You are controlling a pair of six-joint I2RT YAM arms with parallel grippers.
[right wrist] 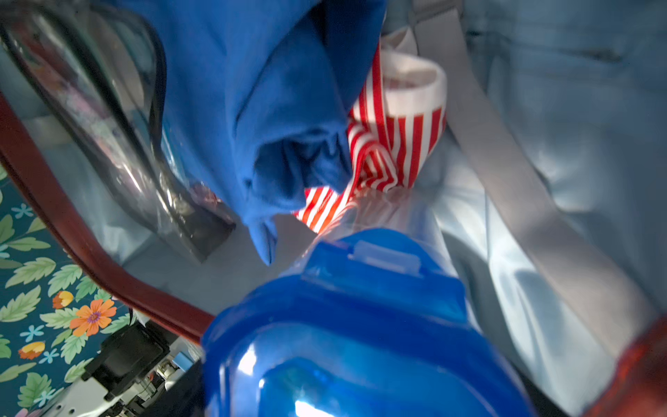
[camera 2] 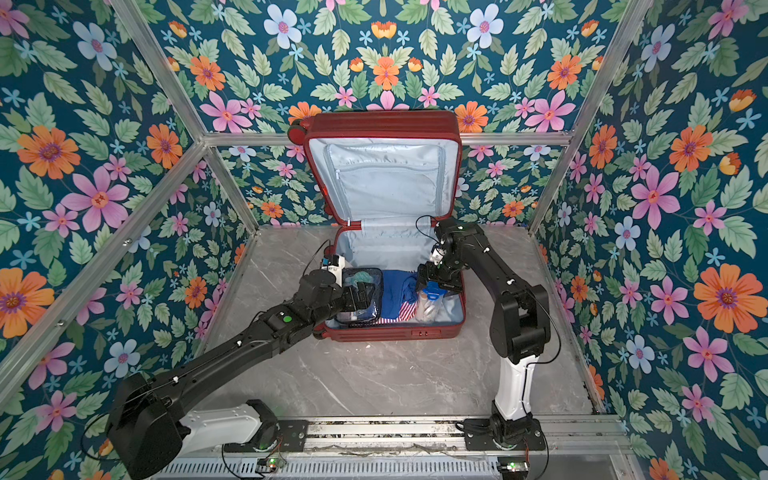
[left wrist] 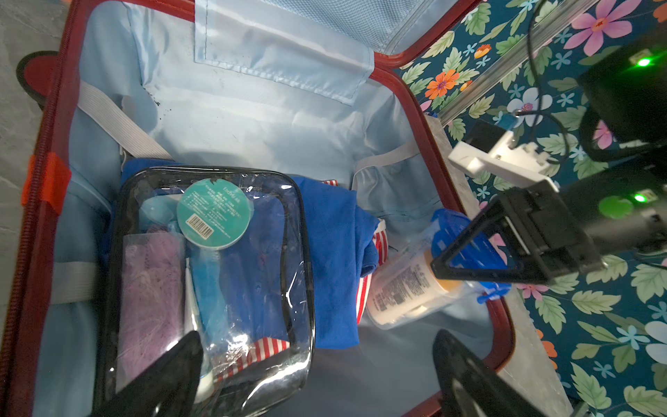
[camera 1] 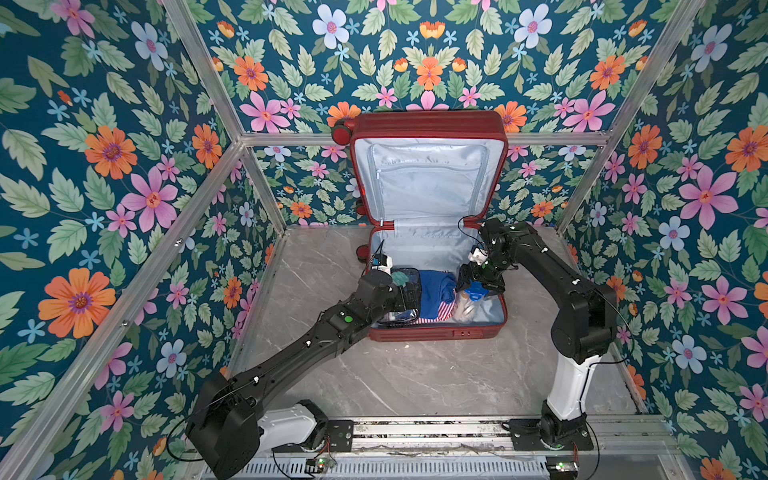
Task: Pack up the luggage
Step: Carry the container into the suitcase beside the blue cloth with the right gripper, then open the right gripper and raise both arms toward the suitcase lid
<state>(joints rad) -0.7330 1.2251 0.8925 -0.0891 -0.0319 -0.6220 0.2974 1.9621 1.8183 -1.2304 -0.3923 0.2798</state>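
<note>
Bottle (left wrist: 404, 289) partly behind right fingers (left wrist: 469, 274)

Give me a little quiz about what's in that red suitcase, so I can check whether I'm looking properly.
1. True or false: the suitcase is zipped shut.
2. What lies below the left gripper? A. a shoe; B. a clear pouch; C. a hat.
3. Fill in: the bottle beside the blue shirt has a ___ cap.
Key: 1. False, it stands open. 2. B. 3. Blue.
</note>
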